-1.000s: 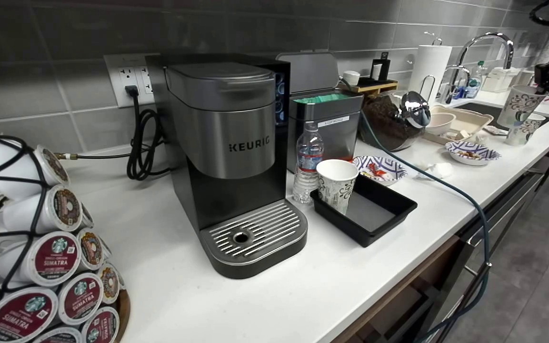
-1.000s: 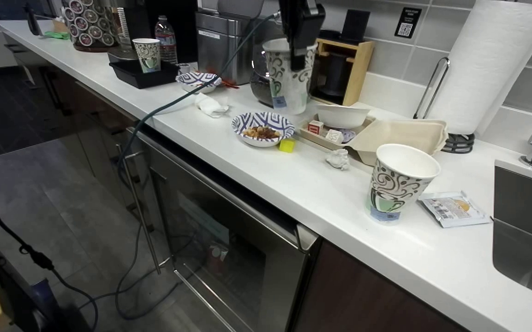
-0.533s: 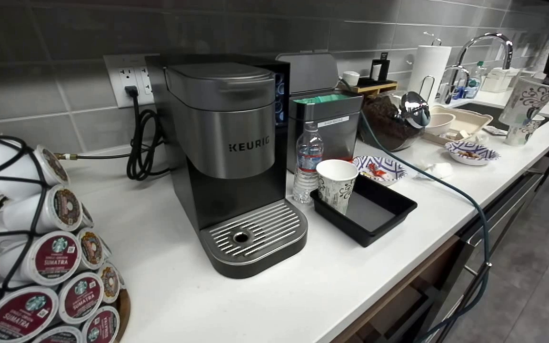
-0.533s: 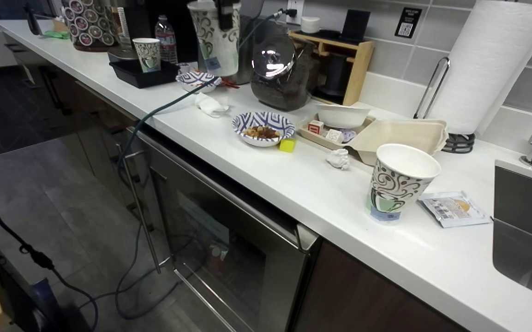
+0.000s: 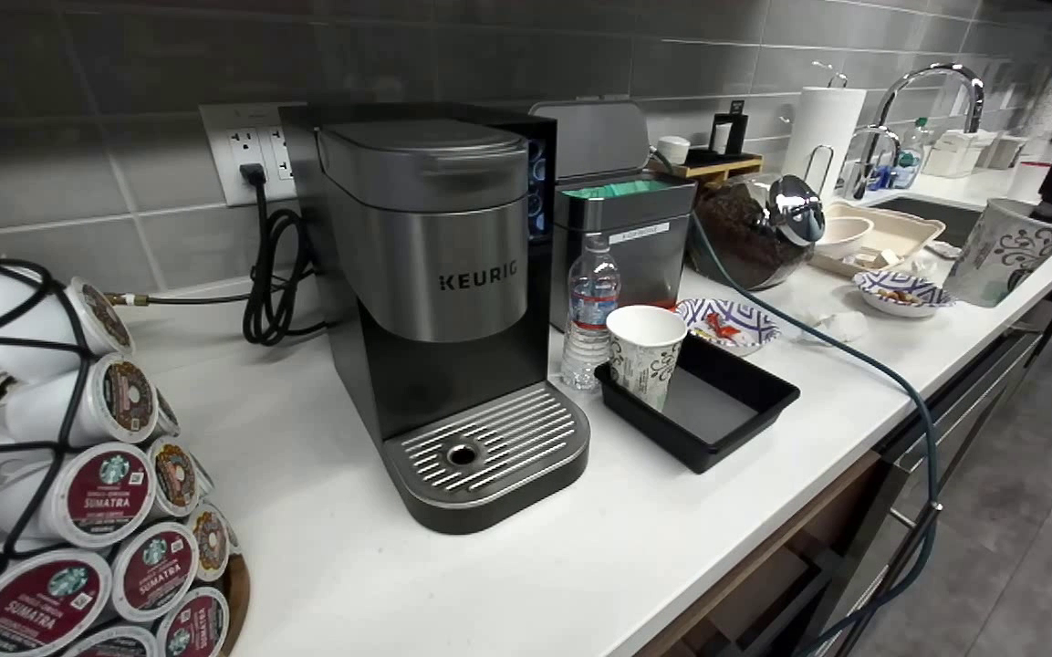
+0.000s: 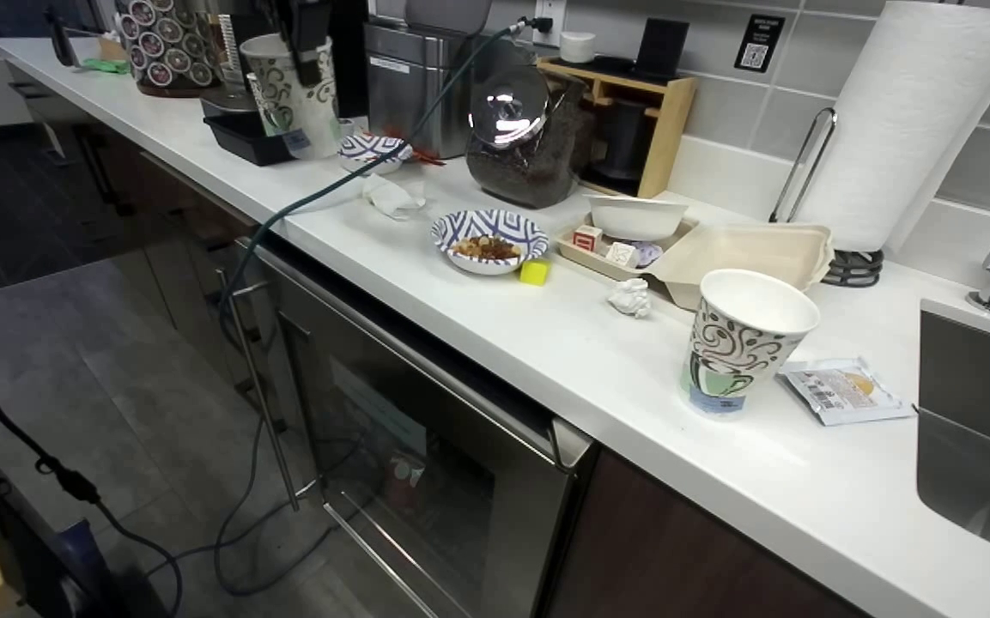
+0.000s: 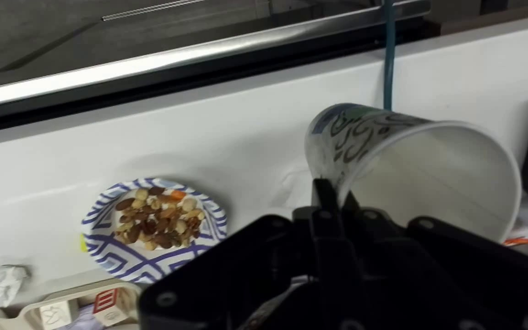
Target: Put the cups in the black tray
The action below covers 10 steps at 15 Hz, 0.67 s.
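My gripper [image 7: 337, 197] is shut on the rim of a white patterned paper cup [image 7: 360, 133], one finger inside and one outside. This held cup is tilted and also shows in both exterior views [image 5: 1005, 251] [image 6: 314, 112], apparently above the counter. The black tray [image 5: 699, 452] lies beside the coffee machine, and the held cup partly covers it in an exterior view [image 6: 241, 142]. Another cup [image 5: 649, 356] stands upright in the tray, on the side near the bottle. A third cup [image 6: 748, 343] stands upright on the counter by the sink.
A coffee machine [image 5: 434, 274] and a clear bottle [image 5: 591, 310] border the tray. A teal hose [image 6: 323, 190] crosses the counter. A bowl of nuts [image 6: 490, 240], a bowl with red wrappers [image 5: 731, 324], a crumpled napkin [image 6: 393, 196] and a glass jar [image 6: 520, 142] stand nearby.
The gripper has carried the held cup along the counter toward the tray's end. The cup in the tray and the cup by the sink have not moved.
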### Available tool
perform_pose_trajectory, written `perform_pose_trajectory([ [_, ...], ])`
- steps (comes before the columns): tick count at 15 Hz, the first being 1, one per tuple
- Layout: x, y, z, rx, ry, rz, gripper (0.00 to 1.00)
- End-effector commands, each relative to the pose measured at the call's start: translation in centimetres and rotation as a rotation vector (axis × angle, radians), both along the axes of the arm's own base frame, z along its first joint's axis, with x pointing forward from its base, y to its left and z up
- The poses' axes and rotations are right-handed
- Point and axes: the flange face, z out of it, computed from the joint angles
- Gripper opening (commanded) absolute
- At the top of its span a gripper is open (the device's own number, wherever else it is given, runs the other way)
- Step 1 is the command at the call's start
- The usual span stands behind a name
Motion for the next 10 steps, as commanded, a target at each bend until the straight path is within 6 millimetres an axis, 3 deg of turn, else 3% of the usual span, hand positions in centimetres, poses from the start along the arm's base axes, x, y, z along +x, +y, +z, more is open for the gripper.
perform_pose_trajectory([
  [1, -4.8, 6.4, -1.5, -0.024, -0.036, 0.109, 0.01],
  [2, -5.6, 8.2, -1.6, -0.044, -0.018, 0.136, 0.01],
  [3, -2.7, 5.1, -1.3, -0.013, 0.004, 0.094, 0.01],
  [5, -3.4, 6.4, -1.1, -0.013, -0.003, 0.107, 0.04],
  [10, -2.9, 5.1, -1.2, -0.009, -0.001, 0.087, 0.01],
])
